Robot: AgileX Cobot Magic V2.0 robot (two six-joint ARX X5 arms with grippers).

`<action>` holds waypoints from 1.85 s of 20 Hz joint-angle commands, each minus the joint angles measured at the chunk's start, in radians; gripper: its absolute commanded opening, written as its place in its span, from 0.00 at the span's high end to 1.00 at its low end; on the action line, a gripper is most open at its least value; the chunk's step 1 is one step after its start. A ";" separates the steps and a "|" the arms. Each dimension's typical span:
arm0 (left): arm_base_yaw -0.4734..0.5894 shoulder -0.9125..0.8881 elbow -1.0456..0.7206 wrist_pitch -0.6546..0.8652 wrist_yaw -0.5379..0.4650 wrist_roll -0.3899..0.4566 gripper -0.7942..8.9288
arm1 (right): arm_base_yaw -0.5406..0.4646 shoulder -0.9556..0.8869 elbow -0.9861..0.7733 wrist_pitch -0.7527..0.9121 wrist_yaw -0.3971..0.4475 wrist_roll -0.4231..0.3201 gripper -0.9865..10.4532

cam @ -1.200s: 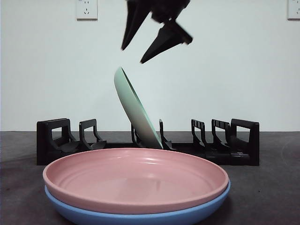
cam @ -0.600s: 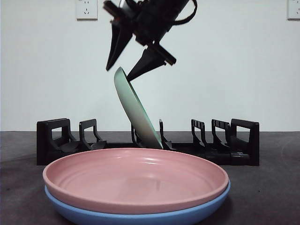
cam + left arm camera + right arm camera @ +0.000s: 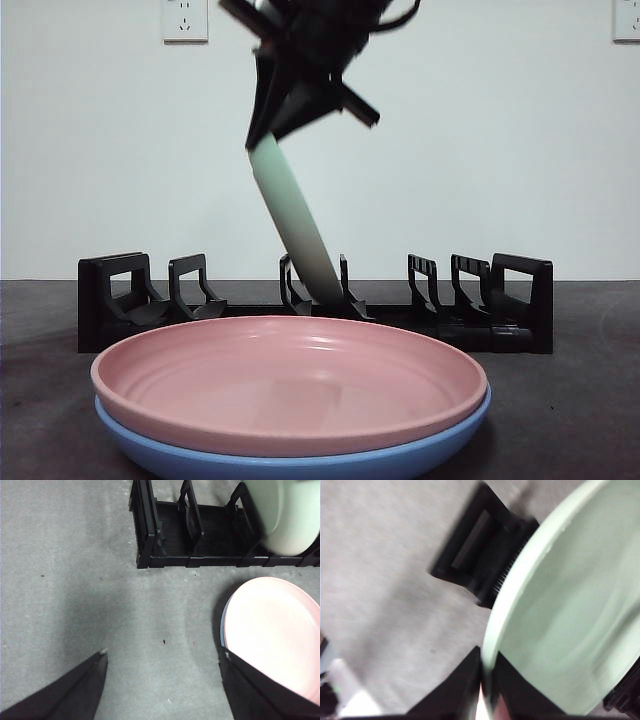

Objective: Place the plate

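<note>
A pale green plate [image 3: 295, 230] stands on edge in a middle slot of the black dish rack [image 3: 120, 290], leaning left. My right gripper [image 3: 264, 130] has come in from above and is shut on the plate's top rim. In the right wrist view its jaws [image 3: 485, 672] pinch the green rim [image 3: 560, 605] above the rack [image 3: 480, 560]. My left gripper [image 3: 162, 657] is open and empty over bare table, away from the rack [image 3: 165, 545]. The green plate also shows in the left wrist view [image 3: 285, 515].
A pink plate [image 3: 290, 380] lies stacked on a blue plate [image 3: 300, 462] in front of the rack, close to the camera. The pink plate also shows in the left wrist view [image 3: 275, 625]. Several rack slots on both sides hold nothing.
The right gripper came down from above the green plate and shut on its top rim. The plate now shows more edge-on in its slot.
</note>
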 commanded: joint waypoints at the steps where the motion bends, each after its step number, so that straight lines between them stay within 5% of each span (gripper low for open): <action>1: -0.001 0.004 0.015 0.008 -0.006 0.006 0.56 | 0.012 -0.025 0.119 -0.051 -0.004 -0.033 0.90; 11: -0.001 0.004 0.015 0.009 -0.006 0.006 0.56 | 0.072 -0.198 0.204 -0.169 -0.038 -0.197 0.90; 19: -0.001 0.004 0.015 0.008 -0.006 0.006 0.56 | 0.112 -0.541 -0.286 0.196 -0.017 -0.217 0.90; 29: -0.001 0.004 0.015 0.041 -0.006 0.006 0.56 | 0.203 -1.048 -1.069 0.793 0.196 -0.235 0.90; 33: -0.001 0.005 0.015 0.051 -0.006 0.006 0.56 | 0.380 -1.113 -1.193 0.761 0.411 -0.376 0.90; 37: -0.001 0.005 0.015 0.050 -0.006 0.006 0.56 | 0.566 -1.067 -1.193 0.608 0.592 -0.612 0.90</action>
